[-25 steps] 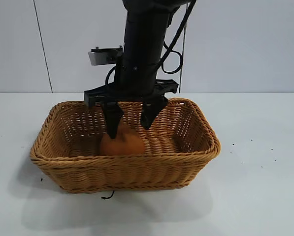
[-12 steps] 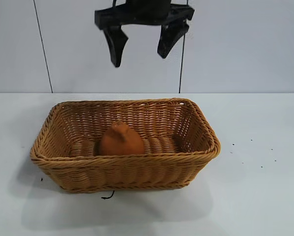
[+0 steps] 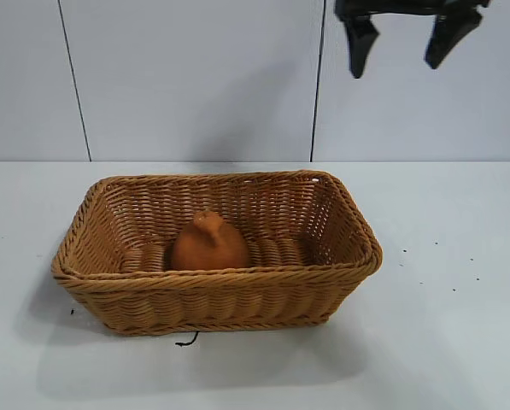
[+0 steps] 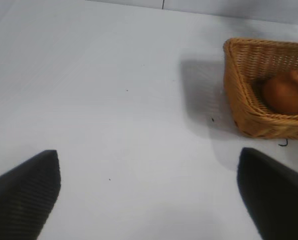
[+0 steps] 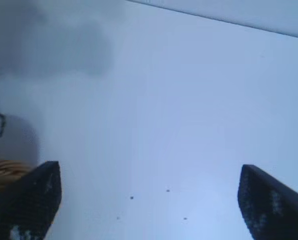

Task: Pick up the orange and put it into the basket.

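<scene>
The orange [image 3: 209, 243] lies inside the wicker basket [image 3: 340, 248], left of its middle, with its stem nub up. Nothing touches it. My right gripper [image 3: 401, 51] is open and empty, high above the table and to the right of the basket. In the right wrist view its fingers [image 5: 149, 200] stand wide apart over bare table, with a corner of the basket [image 5: 4, 170] at the edge. My left gripper [image 4: 149, 195] is open and empty over the table, well off the basket's short side. The left wrist view shows the basket [image 4: 238, 85] and the orange [image 4: 283, 95] farther off.
The white table [image 3: 460, 342] carries a few dark specks [image 3: 434, 256] right of the basket and a small dark scrap [image 3: 186, 341] at the basket's front. A white panelled wall stands behind.
My right gripper has let go of the orange, lifted out of the basket and moved up and to the right. The orange stays in the basket.
</scene>
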Robot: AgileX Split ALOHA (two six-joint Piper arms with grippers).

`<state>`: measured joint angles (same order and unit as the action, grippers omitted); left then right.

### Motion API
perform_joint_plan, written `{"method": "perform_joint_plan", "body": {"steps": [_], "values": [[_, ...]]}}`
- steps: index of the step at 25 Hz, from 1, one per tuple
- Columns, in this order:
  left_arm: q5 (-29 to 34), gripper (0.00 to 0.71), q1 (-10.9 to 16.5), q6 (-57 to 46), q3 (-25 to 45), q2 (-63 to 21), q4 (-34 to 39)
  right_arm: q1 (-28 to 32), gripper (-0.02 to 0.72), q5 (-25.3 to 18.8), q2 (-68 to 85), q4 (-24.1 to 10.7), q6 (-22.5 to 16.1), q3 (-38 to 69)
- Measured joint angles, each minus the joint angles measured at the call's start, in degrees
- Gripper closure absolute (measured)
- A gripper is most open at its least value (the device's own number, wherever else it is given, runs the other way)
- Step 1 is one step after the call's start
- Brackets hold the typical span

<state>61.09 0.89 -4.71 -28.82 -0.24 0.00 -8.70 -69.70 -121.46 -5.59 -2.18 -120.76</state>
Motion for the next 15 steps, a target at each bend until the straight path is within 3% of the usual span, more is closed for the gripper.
{"method": "perform_joint_plan", "body": {"steps": [4, 7, 11, 15], "values": [[0.0, 0.018, 0.0, 0.0, 0.0, 0.0, 0.0, 7.1, 0.013, 0.0, 1.7, 4.4, 1.2, 2.6], [0.0, 0.018, 0.0, 0.0, 0.0, 0.0, 0.0, 10.0, 0.013, 0.1, 5.6, 5.1, 3.3, 8.7], [0.0, 0.018, 0.0, 0.0, 0.0, 0.0, 0.0, 11.7, 0.013, 0.1, 14.1, 5.3, 5.4, 22.1], [0.0, 0.018, 0.0, 0.0, 0.0, 0.0, 0.0, 11.8, 0.012, 0.1, 25.0, 7.5, 6.8, 36.0]]}}
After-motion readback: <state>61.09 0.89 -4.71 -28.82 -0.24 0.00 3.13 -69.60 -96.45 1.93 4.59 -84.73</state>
